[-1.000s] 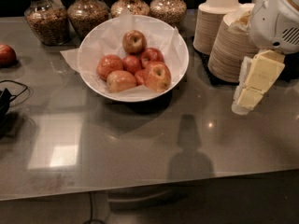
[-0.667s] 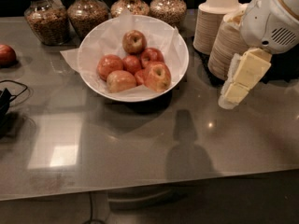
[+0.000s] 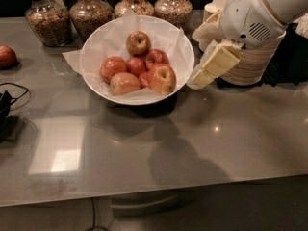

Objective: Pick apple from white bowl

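The white bowl (image 3: 185, 46), lined with crinkled white paper, stands on the grey table at the back centre. Several apples are piled in it. The apple (image 3: 162, 78), the largest one, red-orange with yellowish patches and a dark stem hollow, lies at the front right of the pile. A rounder yellow-brown apple (image 3: 138, 43) lies at the back, with smaller red apples (image 3: 136, 65) between them. My gripper (image 3: 203, 75) hangs from the white arm at the upper right. Its cream tips point down and left, just outside the bowl's right rim, and it holds nothing.
Several glass jars (image 3: 44, 19) of grain stand along the back edge. Stacks of beige paper bowls (image 3: 255, 61) stand at the right, partly behind my arm. A lone red apple (image 3: 6, 57) and a black cable (image 3: 8, 102) lie at the far left.
My arm has swung left. The gripper has moved from beside the paper bowl stacks to the right rim of the white bowl. The apples have not moved.
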